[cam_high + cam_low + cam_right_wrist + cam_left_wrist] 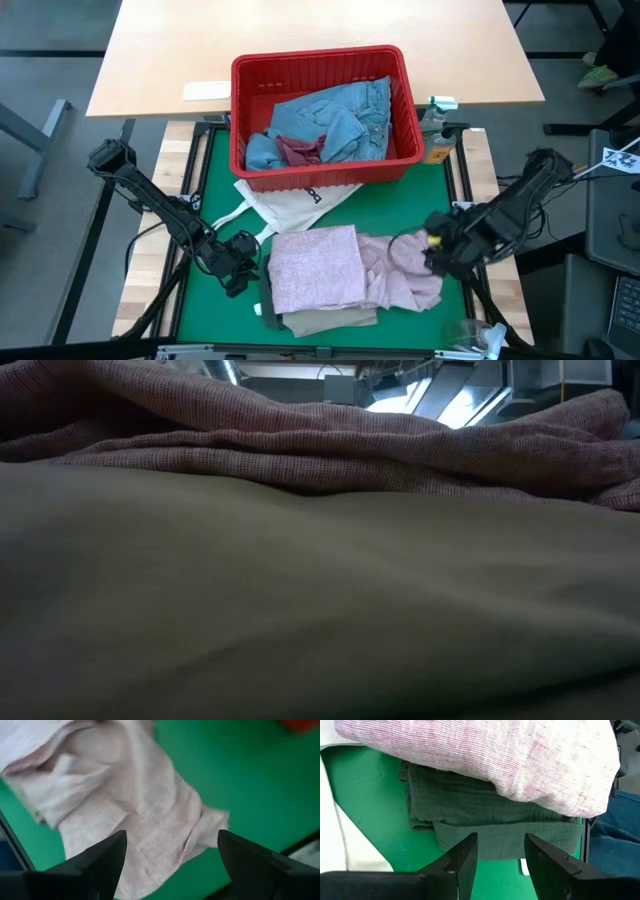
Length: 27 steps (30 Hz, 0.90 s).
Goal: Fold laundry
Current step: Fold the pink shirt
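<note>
One red basket (pixel 322 70) of ribbed plastic stands at the far side of the green mat (pixel 215 175), well beyond both pincers, and we see in it crumpled light blue jeans (pixel 340 118) with a small dark red cloth (pixel 298 150) lying on them. A white tote (pixel 285 200) with black lettering lies flat on the mat, partly under the basket's near edge, between the basket and the left gripper (pixel 238 262). We find the left gripper low over the mat with its dark fingers apart and nothing between them; just ahead of its tips sits the stack of laundry. In the left wrist view that stack shows a dark green top (pixel 490 820) of crinkled weave, folded into a flat slab, with the pink top (pixel 485 755) resting on it as a soft rounded fold of mottled knit. From above, the pink top forms a neat square on its left half and a loose rumpled mass toward the right gripper (pixel 437 250), while beige trousers (pixel 325 318) of smooth cloth stick out from under its near edge. The right gripper hovers over that rumpled part with fingers spread wide and empty.
</note>
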Each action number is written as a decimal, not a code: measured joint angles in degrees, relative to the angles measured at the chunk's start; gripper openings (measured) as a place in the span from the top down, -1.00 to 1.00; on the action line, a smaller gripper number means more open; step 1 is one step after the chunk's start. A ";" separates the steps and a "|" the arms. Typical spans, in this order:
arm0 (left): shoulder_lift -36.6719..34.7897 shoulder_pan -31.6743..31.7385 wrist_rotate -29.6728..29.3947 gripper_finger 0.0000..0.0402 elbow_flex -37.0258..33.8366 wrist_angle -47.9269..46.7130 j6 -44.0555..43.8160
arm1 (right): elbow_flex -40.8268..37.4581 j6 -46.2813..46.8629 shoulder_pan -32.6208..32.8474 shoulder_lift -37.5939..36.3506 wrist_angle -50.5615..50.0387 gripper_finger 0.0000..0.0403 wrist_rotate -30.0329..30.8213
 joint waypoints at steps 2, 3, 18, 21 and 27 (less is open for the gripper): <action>0.00 0.00 -0.03 0.23 0.00 0.00 0.01 | -7.46 9.30 1.40 -5.64 4.06 -0.55 0.06; 0.00 0.00 -0.03 0.23 0.00 0.00 0.01 | -11.29 14.27 1.96 -8.33 6.66 -0.55 -0.06; 0.01 0.00 -0.05 0.23 0.00 0.24 -1.98 | -37.32 32.39 5.51 -19.74 26.46 -0.55 -4.82; 0.01 0.00 -0.05 0.23 0.00 0.95 -2.00 | -38.10 33.50 5.51 -17.78 26.57 -0.55 -5.07; 0.01 0.00 -0.05 0.23 0.00 1.33 -3.59 | -38.27 34.12 5.51 -12.31 28.10 -0.55 -5.28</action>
